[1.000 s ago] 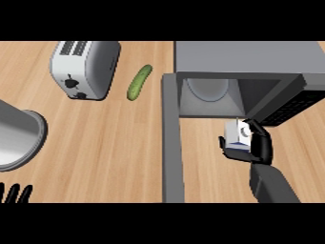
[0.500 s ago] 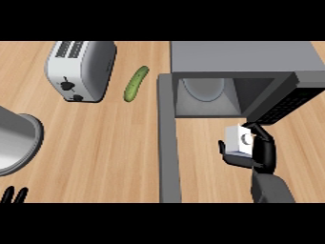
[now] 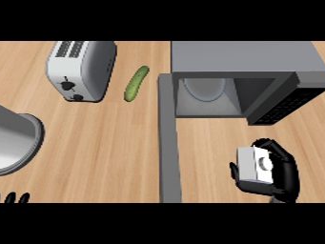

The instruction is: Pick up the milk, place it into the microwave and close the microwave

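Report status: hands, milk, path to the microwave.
Right hand shut on milk, short of open microwave. Left hand open, resting lower left. Nothing between milk and opening.

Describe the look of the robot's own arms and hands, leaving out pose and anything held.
The right hand is black all over, with thick, rounded fingers and a thumb. No markings or cables show on it. Its forearm is almost wholly cut off at the view's lower edge. Of the left hand, only black, rounded fingertips show at the lower left edge, and its forearm is out of view.
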You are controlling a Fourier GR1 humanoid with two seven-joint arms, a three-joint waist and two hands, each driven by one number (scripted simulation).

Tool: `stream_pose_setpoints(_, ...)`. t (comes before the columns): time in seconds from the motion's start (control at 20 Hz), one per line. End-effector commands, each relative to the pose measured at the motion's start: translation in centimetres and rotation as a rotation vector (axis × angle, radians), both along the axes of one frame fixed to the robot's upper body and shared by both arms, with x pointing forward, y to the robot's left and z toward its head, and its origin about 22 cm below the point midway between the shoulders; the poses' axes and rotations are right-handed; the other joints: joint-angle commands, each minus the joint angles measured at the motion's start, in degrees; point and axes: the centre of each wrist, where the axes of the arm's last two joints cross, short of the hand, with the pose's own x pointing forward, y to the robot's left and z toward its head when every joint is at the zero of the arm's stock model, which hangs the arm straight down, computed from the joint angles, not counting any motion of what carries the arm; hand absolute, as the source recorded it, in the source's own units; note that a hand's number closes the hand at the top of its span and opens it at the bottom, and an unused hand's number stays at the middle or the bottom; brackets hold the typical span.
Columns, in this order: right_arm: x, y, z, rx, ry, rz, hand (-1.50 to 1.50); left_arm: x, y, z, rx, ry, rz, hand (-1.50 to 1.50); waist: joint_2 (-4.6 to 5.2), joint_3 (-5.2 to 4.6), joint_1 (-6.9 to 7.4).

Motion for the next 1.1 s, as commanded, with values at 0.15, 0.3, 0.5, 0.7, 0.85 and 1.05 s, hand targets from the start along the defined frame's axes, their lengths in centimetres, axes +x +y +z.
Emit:
stream_pose_setpoints(0.15,-2.1,2.8,3.4,0.226,-0.028,0.121,1.50,-0.7,-0.5,-0.5,0.005,0.006,0.020,-1.50,0.03,0.04,0.32)
stream_pose_setpoints(0.3,0.6,4.3,5.3,0.227,-0.035,0.108,1.50,-0.1,0.5,1.2,-0.005,0.001,0.021,-1.50,0.21,0.05,0.54)
stream_pose_setpoints(0.5,0.5,7.1,5.1,0.151,-0.051,0.058,1.50,-1.2,0.2,0.6,-0.011,0.013,0.039,-1.50,0.19,0.06,0.81)
stream_pose_setpoints(0.7,3.7,8.7,6.6,0.090,-0.011,0.070,1.50,-1.4,-0.3,0.3,-0.011,0.016,0.014,-1.50,0.21,0.05,1.06)
stream_pose_setpoints(0.85,4.5,8.0,4.7,0.095,0.008,0.062,1.50,-0.8,0.0,1.0,0.003,0.011,0.051,-1.50,0.25,0.08,0.84)
stream_pose_setpoints(1.05,9.0,8.7,5.4,0.018,0.040,0.019,1.50,0.8,2.4,0.3,0.000,0.013,0.051,-1.50,0.43,0.07,0.97)
